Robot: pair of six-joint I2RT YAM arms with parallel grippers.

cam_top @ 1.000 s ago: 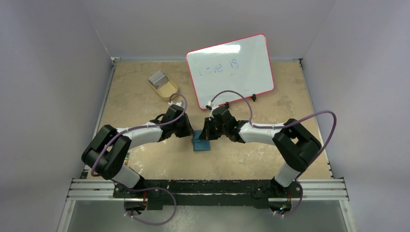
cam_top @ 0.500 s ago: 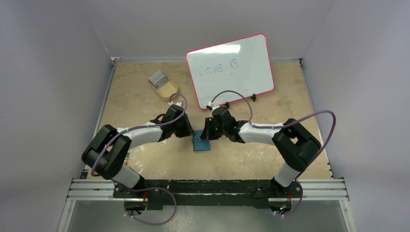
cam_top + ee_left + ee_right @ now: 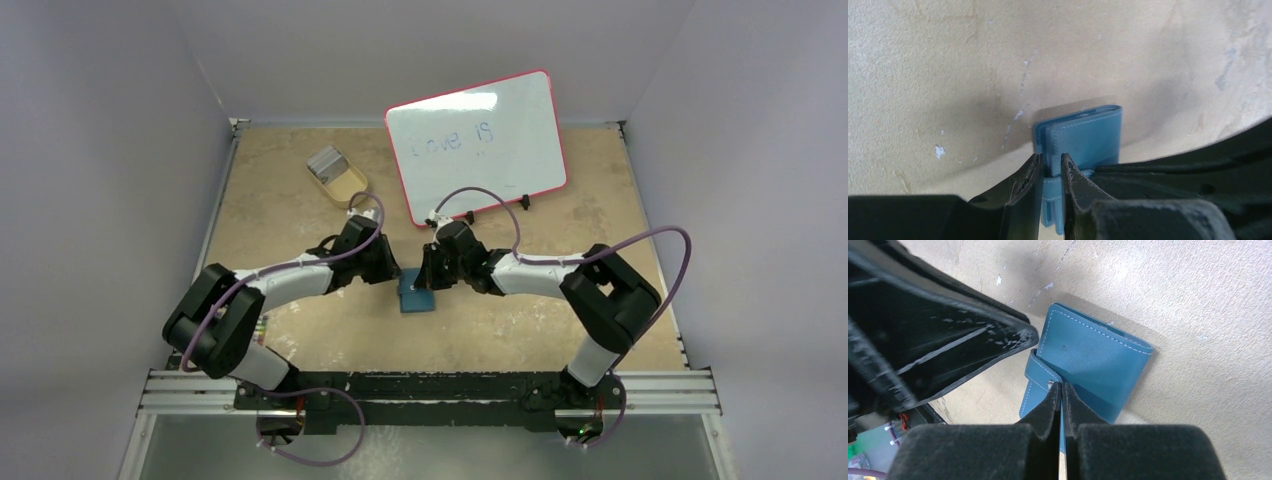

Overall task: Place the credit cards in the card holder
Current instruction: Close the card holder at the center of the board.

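Teal-blue folding wallet (image 3: 417, 297) not open yet: left jaws part open at its tab (image 3: 1050, 186), right jaws together; thin grey cards (image 3: 324, 160) far from it.

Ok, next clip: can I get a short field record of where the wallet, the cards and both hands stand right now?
card holder: teal, folded, mid-table between the hands
credit cards: grey stack in the tan tray, far left, untouched
left hand: fingers part open around the holder's tab-side edge
right hand: shut, tips at the snap tab
whiteboard: propped at the back
task state: cards not yet picked up
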